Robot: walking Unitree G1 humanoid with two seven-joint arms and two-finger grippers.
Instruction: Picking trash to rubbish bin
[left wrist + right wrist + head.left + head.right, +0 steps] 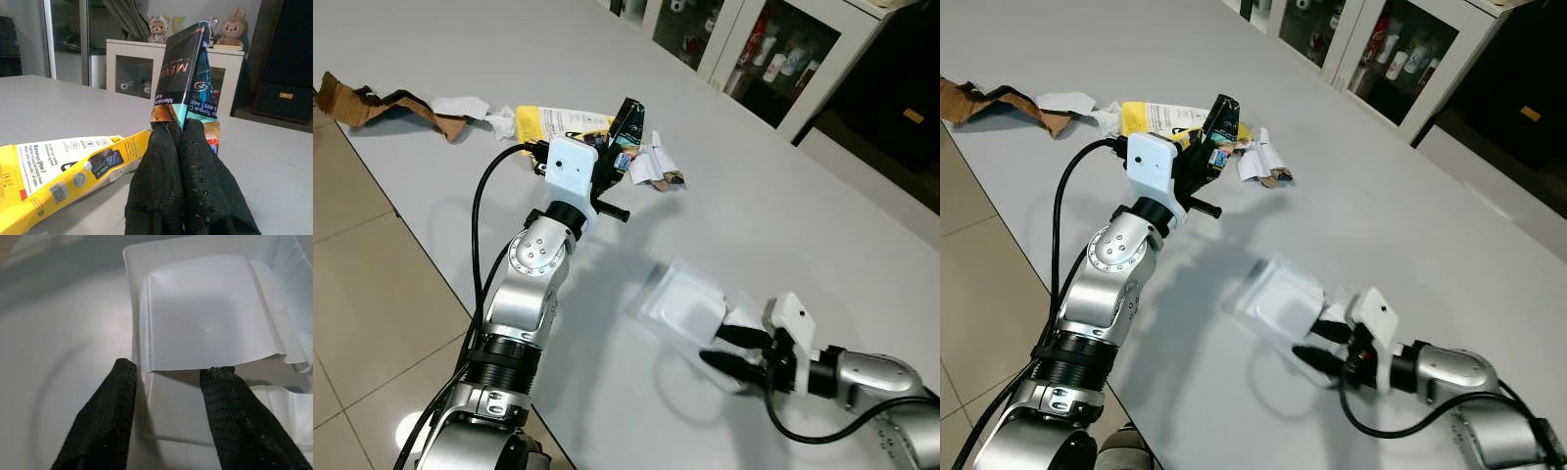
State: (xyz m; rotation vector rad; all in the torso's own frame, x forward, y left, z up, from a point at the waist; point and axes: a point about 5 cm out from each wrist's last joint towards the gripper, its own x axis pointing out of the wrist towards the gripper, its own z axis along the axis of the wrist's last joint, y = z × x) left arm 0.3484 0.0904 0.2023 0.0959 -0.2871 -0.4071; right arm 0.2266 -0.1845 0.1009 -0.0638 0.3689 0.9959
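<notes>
Nearest, the right gripper [736, 351] has its black fingers spread wide on either side of the near edge of a clear thin plastic tray [681, 305] lying on the grey table [783, 196]; light and springy, it looks likely to buckle, so pinch the rim. Left gripper [182, 137] is clamped tight on a dark, empty-looking crushed carton [185, 73], above a yellow cardboard box [63, 171].

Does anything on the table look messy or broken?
Yes. Torn brown cardboard, crumpled white paper and a flattened yellow box lie scattered at the table's far-left edge. The left gripper pinches a squashed dark carton.
</notes>
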